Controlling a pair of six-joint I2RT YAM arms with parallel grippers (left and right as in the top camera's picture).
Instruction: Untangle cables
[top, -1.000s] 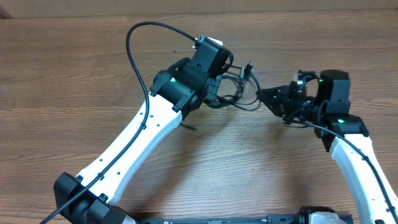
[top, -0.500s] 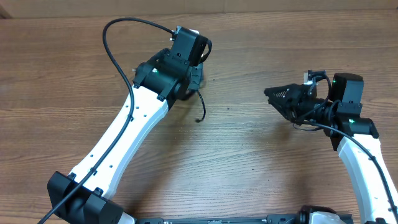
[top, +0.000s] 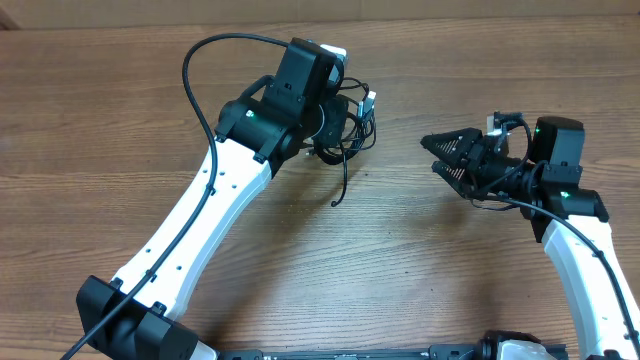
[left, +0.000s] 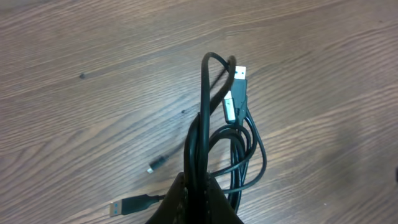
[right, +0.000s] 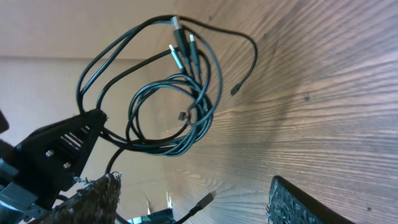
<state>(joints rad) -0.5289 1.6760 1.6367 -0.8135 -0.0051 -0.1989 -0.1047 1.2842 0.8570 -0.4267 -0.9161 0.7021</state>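
- At upper centre of the overhead view, the left tool (left: 196, 186) is clenched on the cables (top: 356, 118), a looped bundle held up over the table (top: 420, 290).
- Right tool (top: 437, 155), at middle right, is released and empty, apart from the bundle.
- Step in hand, as I judge: presenting the tangle. Next, the right tool must catch one loose plug end and draw it free.

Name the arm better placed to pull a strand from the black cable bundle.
Right: the right tool stands open and empty, facing the thin black cables that the left tool clamps.
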